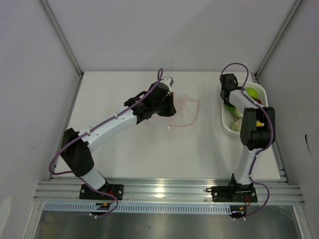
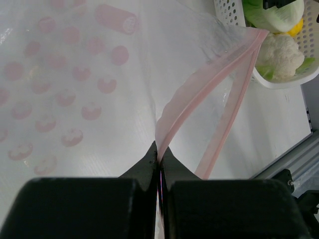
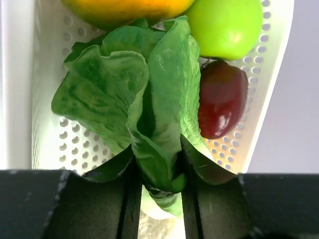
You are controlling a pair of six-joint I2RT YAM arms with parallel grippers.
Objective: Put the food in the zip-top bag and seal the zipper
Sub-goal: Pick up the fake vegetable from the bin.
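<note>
The zip-top bag (image 1: 185, 113), clear with pink dots (image 2: 75, 74), hangs lifted at mid-table. My left gripper (image 1: 168, 105) is shut on its pink zipper (image 2: 199, 94), pinching one lip of the strip at the fingertips (image 2: 159, 155); the mouth gapes beside it. The food lies in a white mesh basket (image 1: 227, 130) at the right. Down in the basket, my right gripper (image 3: 157, 164) has its fingers pressed on the green leafy cabbage (image 3: 124, 89). A green apple (image 3: 227, 25), a red apple (image 3: 222, 97) and an orange fruit (image 3: 124, 7) lie just beyond it.
The basket (image 3: 45, 144) stands against the right wall of the white enclosure. A white cauliflower sits at its near end. An aluminium rail (image 1: 164, 191) runs along the table's near edge by the arm bases.
</note>
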